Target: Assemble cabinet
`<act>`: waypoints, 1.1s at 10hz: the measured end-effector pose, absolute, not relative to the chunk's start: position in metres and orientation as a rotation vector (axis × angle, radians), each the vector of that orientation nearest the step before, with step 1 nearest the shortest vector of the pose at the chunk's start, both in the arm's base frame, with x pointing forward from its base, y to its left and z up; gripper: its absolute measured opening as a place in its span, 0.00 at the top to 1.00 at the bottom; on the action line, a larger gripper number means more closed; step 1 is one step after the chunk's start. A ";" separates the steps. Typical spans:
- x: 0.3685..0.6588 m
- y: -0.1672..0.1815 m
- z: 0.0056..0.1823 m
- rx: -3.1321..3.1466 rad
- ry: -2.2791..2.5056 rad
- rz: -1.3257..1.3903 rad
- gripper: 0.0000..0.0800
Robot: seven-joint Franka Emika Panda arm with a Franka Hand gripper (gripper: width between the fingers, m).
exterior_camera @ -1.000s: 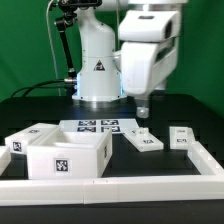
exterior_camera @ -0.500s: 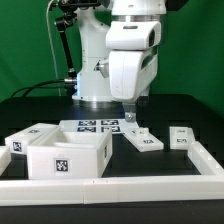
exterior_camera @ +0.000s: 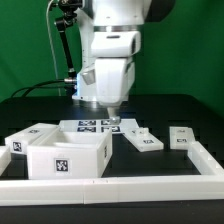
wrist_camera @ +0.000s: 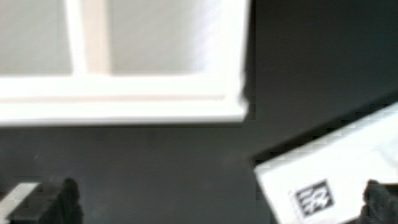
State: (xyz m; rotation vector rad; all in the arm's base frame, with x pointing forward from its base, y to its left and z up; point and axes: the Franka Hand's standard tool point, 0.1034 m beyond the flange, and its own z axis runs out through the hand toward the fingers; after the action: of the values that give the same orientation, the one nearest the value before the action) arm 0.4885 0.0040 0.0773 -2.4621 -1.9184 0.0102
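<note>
The white cabinet body, an open box with square tags, sits at the front on the exterior view's left. A flat tagged white slab and a small tagged white block lie to its right. My gripper hangs low between the body and the slab, over the black table. In the wrist view the body's walls and divider and a tagged white corner show. The dark fingertips stand wide apart, and my gripper is open with black table and the slab's tagged corner between them.
The marker board lies flat behind the cabinet body. A low white rail runs along the table's front and up the exterior view's right side. The robot's white base stands at the back.
The arm has swung toward the exterior view's left, from above the flat slab to a spot near the marker board and the cabinet body. The parts have not moved.
</note>
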 end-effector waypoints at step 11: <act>0.459 -0.033 0.033 -2.465 -1.818 0.081 0.00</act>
State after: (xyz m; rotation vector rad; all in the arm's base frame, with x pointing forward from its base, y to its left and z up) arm 0.4590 -0.0333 0.0334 -2.4651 -1.8184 0.0815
